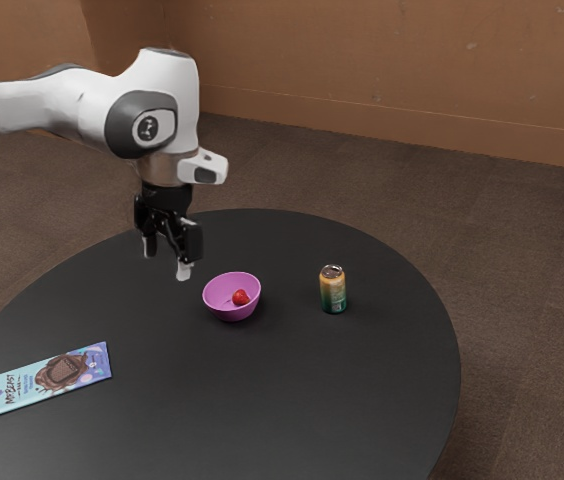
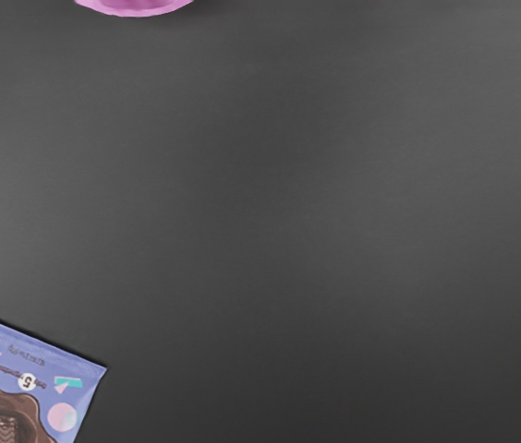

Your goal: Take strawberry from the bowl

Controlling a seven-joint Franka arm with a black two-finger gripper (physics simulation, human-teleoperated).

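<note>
I see the 1 red strawberry (image 1: 241,297) inside the pink bowl (image 1: 219,310), which sits on the round black table (image 1: 292,390). My gripper (image 1: 167,259) hangs above the tabletop near the bowl, toward the exterior view's left, its 2 fingers spread with a gap between them. On the bowl's other side, 1 can (image 1: 333,290) stands upright, apart from it. The chocolate packet (image 1: 38,382) lies flat, well apart from the can.
</note>
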